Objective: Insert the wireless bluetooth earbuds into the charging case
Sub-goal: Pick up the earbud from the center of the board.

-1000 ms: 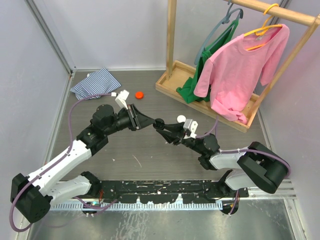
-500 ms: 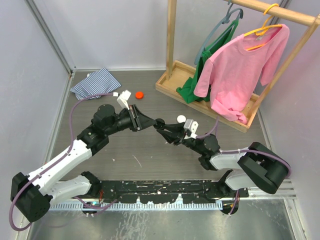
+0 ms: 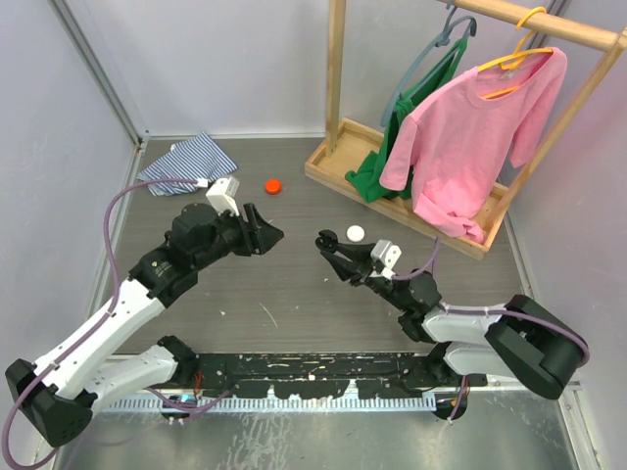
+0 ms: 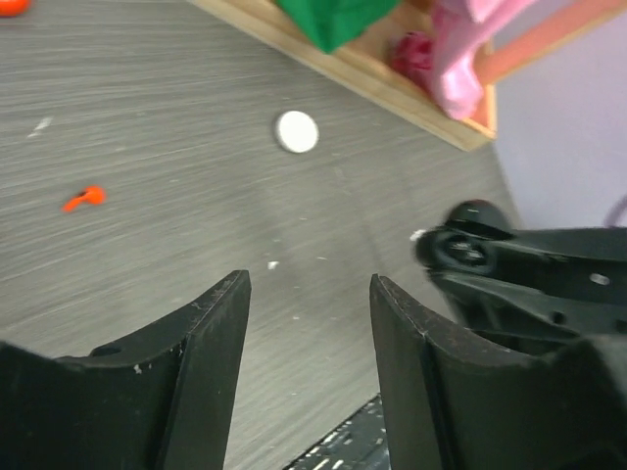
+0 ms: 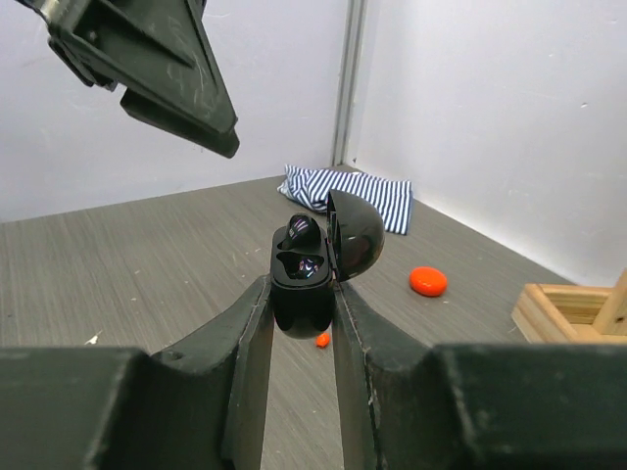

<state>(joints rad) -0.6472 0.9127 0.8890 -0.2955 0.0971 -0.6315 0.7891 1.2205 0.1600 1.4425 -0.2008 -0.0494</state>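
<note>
Clamped the lid-open charging case (image 5: 303,294) upright in the right jaws above the middle of the table (image 3: 294,294), with left jaws part-open and empty (probably the freer arm), facing a red-orange earbud (image 4: 83,199) lying ahead-left.

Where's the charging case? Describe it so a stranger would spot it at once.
Near the wooden rack, the right arm's pincer is shut on a small black case, held in the air. Unlike the flat white puck and orange puck lying nearby, it has a domed lid flipped open.
</note>
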